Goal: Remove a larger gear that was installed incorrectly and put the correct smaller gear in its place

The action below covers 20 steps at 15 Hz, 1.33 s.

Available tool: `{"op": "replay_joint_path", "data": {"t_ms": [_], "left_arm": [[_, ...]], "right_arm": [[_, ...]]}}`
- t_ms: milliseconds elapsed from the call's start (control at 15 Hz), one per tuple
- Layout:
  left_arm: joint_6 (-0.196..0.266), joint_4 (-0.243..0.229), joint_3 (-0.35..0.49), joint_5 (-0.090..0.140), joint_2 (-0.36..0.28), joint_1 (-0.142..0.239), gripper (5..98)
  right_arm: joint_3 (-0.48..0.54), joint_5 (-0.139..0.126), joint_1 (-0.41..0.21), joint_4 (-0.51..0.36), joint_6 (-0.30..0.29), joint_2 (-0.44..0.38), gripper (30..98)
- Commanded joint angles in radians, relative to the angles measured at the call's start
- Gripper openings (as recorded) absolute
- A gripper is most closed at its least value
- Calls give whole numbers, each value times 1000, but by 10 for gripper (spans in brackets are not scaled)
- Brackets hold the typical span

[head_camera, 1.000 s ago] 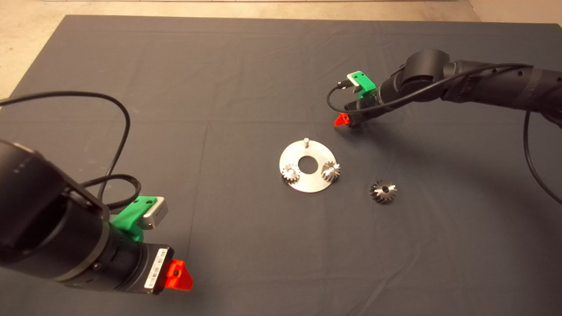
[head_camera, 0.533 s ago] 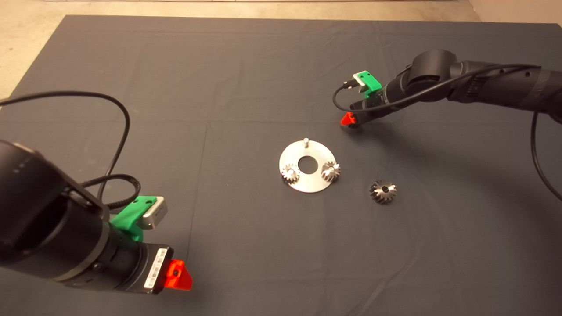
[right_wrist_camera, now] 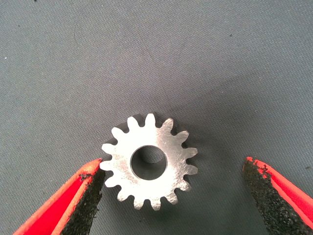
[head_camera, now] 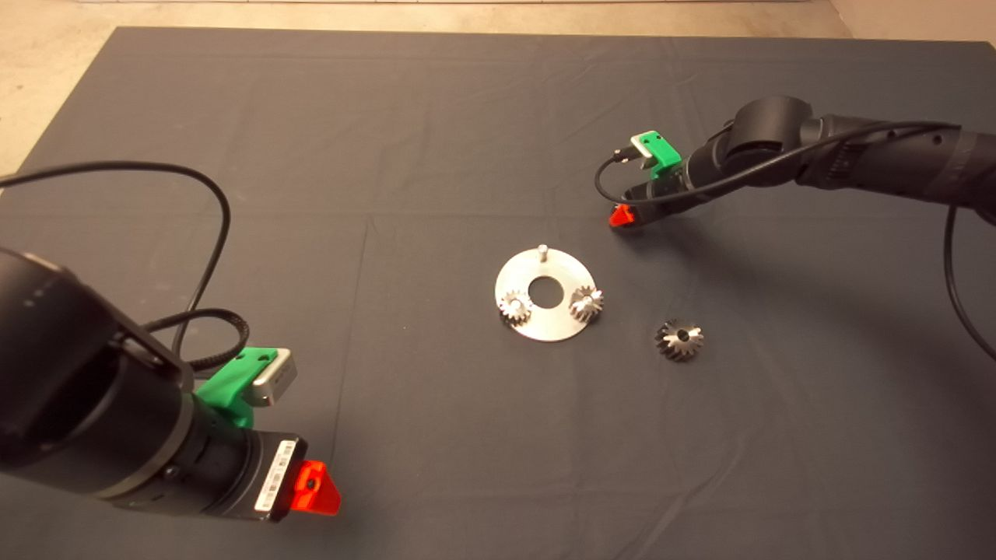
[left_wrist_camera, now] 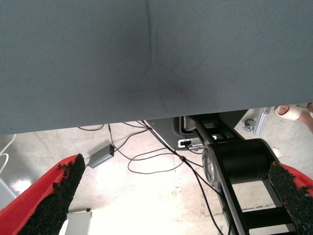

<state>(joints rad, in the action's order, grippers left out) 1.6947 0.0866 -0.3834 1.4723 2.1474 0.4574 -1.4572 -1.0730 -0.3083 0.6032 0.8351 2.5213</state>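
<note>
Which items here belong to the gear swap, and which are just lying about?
Job:
- smaller gear, flat on the mat between the open jaws of the right gripper
- larger gear, off the plate, on the mat
- round plate with a bare pin and two mounted small gears

Not in use:
- left gripper, parked near the mat's edge
- dark mat

From my left wrist camera, the left gripper (left_wrist_camera: 171, 196) shows its two padded fingers (left_wrist_camera: 54, 196) spread wide apart, gripping nothing. Beyond them lie the dark mat (left_wrist_camera: 146, 58), floor cables (left_wrist_camera: 151, 161), a small grey box (left_wrist_camera: 101, 157) and a person's foot (left_wrist_camera: 293, 111).
</note>
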Motion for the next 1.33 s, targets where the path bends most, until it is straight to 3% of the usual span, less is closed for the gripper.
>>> {"op": "replay_joint_path", "data": {"t_ms": [0, 200, 400, 600, 1267], "left_arm": [[0, -16, 14, 6, -2, 4, 976], [0, -16, 14, 5, -2, 4, 976], [0, -16, 14, 5, -2, 4, 976], [0, -16, 14, 5, -2, 4, 976], [0, -18, 14, 6, -2, 4, 976]], "right_arm": [[6, 1, -22, 30, -2, 1, 753], [5, 13, -20, 52, -2, 3, 709], [5, 16, -9, 78, -2, 4, 707], [5, 37, -5, 79, -1, 1, 660], [5, 39, -3, 79, 1, 3, 560]]}}
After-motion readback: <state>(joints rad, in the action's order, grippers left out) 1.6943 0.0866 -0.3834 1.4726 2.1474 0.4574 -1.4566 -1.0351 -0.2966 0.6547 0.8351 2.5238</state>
